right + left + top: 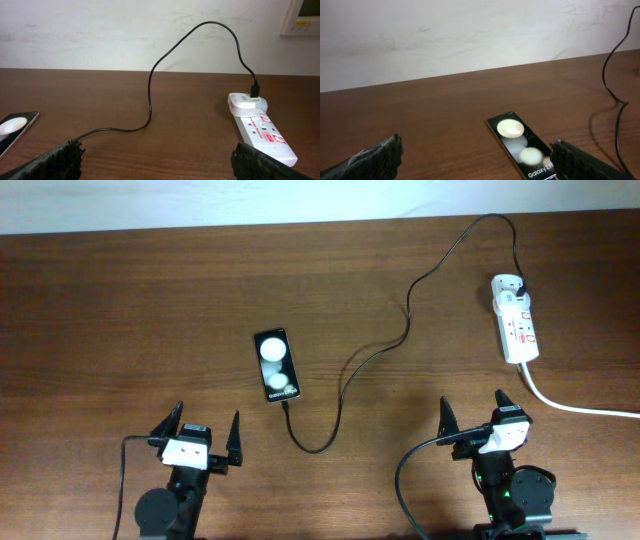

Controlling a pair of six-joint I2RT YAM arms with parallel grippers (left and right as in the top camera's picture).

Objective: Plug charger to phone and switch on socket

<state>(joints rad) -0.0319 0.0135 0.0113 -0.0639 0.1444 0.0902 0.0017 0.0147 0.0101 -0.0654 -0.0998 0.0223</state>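
The black phone (277, 366) lies screen up on the wooden table, ahead and right of my open left gripper (207, 417). In the left wrist view the phone (517, 145) sits by the right finger (580, 162), which hides its near end. The thin black charger (345, 380) loops from the phone's near end to a plug (255, 90) in the far end of the white socket (515, 320). Whether its tip is in the phone I cannot tell. My right gripper (472, 402) is open, short of the socket (262, 132). Both the left gripper (476, 150) and the right gripper (156, 150) are empty.
The socket's thick white cord (580, 408) runs off to the right edge of the table. A pale wall stands behind the table's far edge, with a white wall box (302, 17) at the upper right.
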